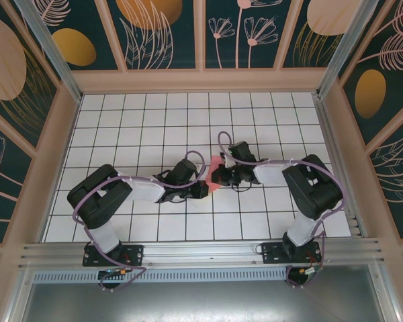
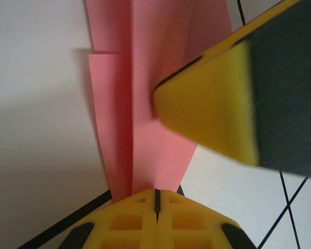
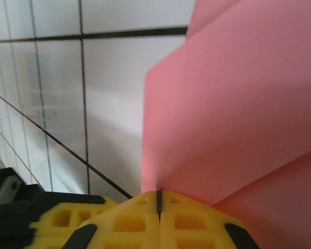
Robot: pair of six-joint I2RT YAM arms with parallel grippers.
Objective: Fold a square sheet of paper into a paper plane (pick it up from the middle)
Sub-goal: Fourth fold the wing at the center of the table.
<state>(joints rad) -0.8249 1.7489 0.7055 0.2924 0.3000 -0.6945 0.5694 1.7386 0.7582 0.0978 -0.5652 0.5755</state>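
Gripping paper plane (image 1: 214,174) | left jaws: closed on it | right jaws: closed on it

No writing, label, brand or number could be read. The wall panels (image 1: 154,33) carried only leaf and flower drawings and plain rounded shapes, and the tabletop (image 1: 154,121) only black grid lines. The folded pink paper (image 2: 145,104) was blank. Any marking on the arm bases (image 1: 114,255) was perhaps too small to tell.
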